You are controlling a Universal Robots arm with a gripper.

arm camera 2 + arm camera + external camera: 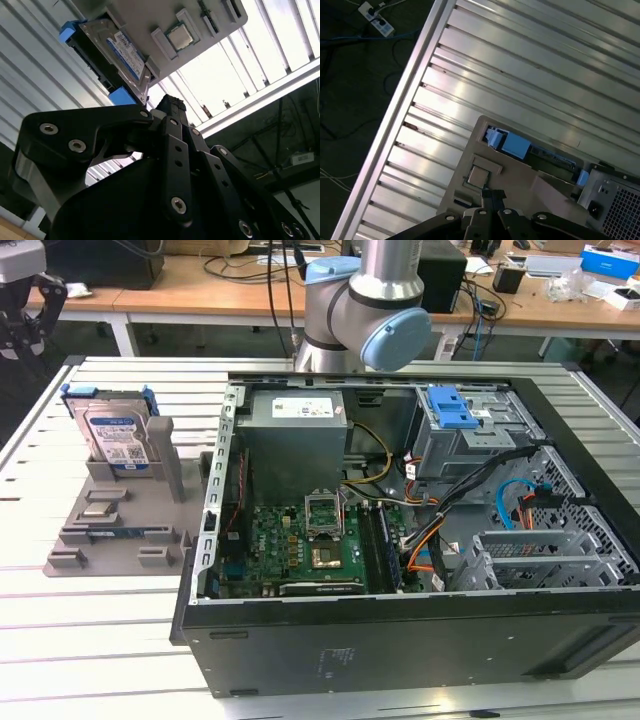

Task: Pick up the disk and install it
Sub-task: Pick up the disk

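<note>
The disk (112, 435) stands upright on its edge in a slot of a grey holder (120, 530) at the exterior view's left, beside the open computer case. It is silver with a blue-and-white label and blue rails. My gripper (28, 325) hangs high above the table's far left corner, apart from the disk. In the second wrist view the black fingers (172, 107) meet at their tips with nothing between them, and the disk (117, 50) lies beyond them. The first wrist view shows the disk's blue rail (512, 144) past the shut gripper (492, 196).
The open computer case (400, 640) takes up the table's middle and right. Inside are a grey power-supply box (295, 445), a motherboard (300, 540), cables and a blue bracket (450, 408) at the drive bay. The grey holder also carries a processor chip (180, 36). Desks stand behind.
</note>
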